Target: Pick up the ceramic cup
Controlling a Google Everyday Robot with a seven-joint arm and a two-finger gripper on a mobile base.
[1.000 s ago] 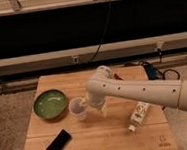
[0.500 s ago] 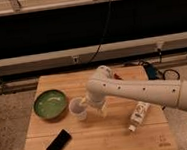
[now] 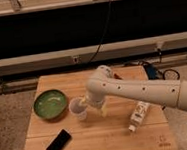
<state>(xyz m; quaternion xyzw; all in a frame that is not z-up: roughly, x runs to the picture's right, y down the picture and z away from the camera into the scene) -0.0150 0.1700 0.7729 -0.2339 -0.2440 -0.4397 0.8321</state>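
Pale wooden table stands on a speckled floor before a dark wall crossed by light rails, with a black cable hanging down behind it. On the boards sit a green bowl, just beside it to the right the ceramic cup, upright, a flat black object near the front left, and a white bottle lying on its side. The white arm reaches in from the right and covers part of the cup's far side, where the gripper sits right at the rim; it is wide open and does not grip the cup, and neither the bottle's label nor the small mark at the table's front right corner can be read.
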